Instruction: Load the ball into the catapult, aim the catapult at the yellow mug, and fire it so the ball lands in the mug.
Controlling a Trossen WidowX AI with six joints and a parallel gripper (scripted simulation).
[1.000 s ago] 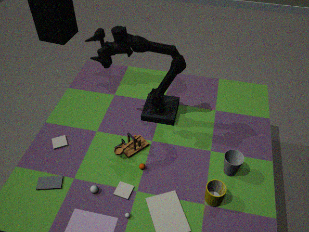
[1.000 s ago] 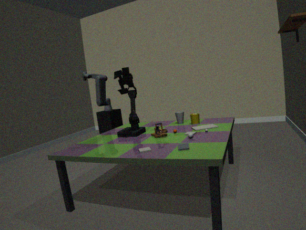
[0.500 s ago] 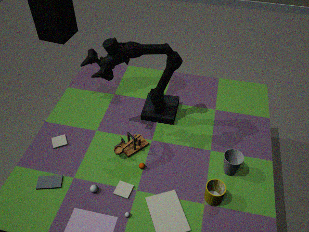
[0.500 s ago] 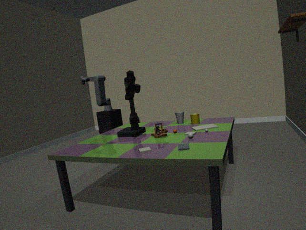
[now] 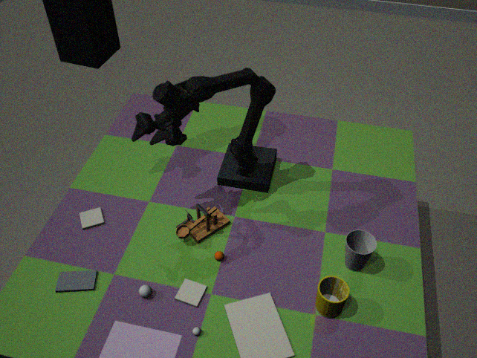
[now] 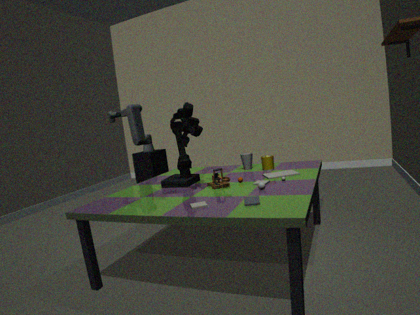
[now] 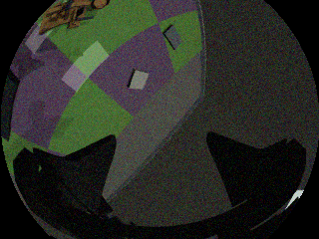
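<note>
- Hovering high over the bench (image 5: 369, 154) near its far left corner: gripper (image 5: 151, 131), spread wide, gripping nothing.
- Lying near the bench's middle: wooden catapult (image 5: 202, 223), with orange ball (image 5: 218, 255) resting just beside it toward the near edge, not touching.
- Standing upright toward the near right corner: yellow mug (image 5: 332, 295), with grey cup (image 5: 359, 249) close behind it.

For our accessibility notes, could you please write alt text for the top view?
A black robot arm bends over a green-and-purple checkered table, its open, empty gripper far from the wooden catapult. An orange ball lies near the catapult; a yellow mug and grey cup stand to the right.
</note>
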